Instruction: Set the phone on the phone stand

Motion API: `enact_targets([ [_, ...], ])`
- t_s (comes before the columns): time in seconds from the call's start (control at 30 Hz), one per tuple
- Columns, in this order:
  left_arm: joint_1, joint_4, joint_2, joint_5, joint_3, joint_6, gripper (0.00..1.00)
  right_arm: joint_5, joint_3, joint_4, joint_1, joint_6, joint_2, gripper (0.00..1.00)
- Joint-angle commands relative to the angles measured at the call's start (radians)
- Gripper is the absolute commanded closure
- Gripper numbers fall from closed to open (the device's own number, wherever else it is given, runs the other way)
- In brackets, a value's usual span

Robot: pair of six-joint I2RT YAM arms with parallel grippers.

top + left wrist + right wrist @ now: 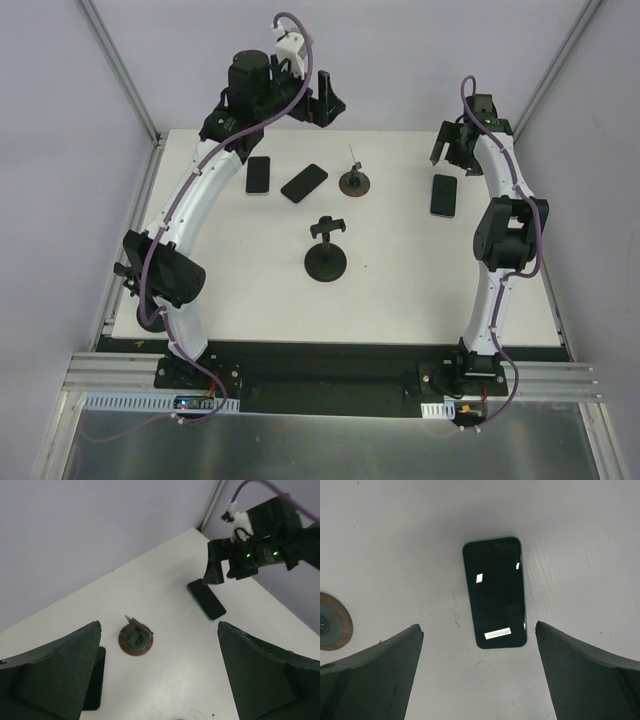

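Observation:
Three dark phones lie flat on the white table: one at the left (258, 174), one slanted beside it (304, 183), one at the right (444, 195). A black phone stand (327, 258) stands mid-table, and a small stand on a brown round base (354, 181) stands behind it. My right gripper (452, 155) hovers open over the right phone (495, 592), with its fingers (380, 670) apart either side of the phone's near end. My left gripper (325, 100) is open and empty, raised at the back, and looks down on the brown stand (135, 638).
The left wrist view shows the right phone (206, 598) under the right arm's gripper (250, 555), and another phone (95, 680) partly hidden behind my left finger. The brown base (330, 621) shows at the right wrist view's left edge. Grey walls enclose the table (400, 300).

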Motion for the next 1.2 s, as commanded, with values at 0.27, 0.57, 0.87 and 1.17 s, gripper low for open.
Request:
enact_targets([
  [0.27,0.118,0.195,0.021,0.255,-0.255,-0.281,0.01,0.046,0.188,-0.172,0.009,-0.071,0.149,0.04],
  [0.57,0.118,0.195,0.005,0.26,-0.293,-0.272,0.01,0.02,0.202,-0.16,0.009,-0.068,0.227,0.04],
  [0.87,0.117,0.198,0.007,0.268,-0.304,-0.276,0.01,0.051,0.223,-0.183,0.008,-0.111,0.277,0.03],
  [1.17,0.117,0.2,0.016,0.274,-0.299,-0.279,0.01,0.002,0.245,-0.179,0.008,-0.148,0.318,0.03],
])
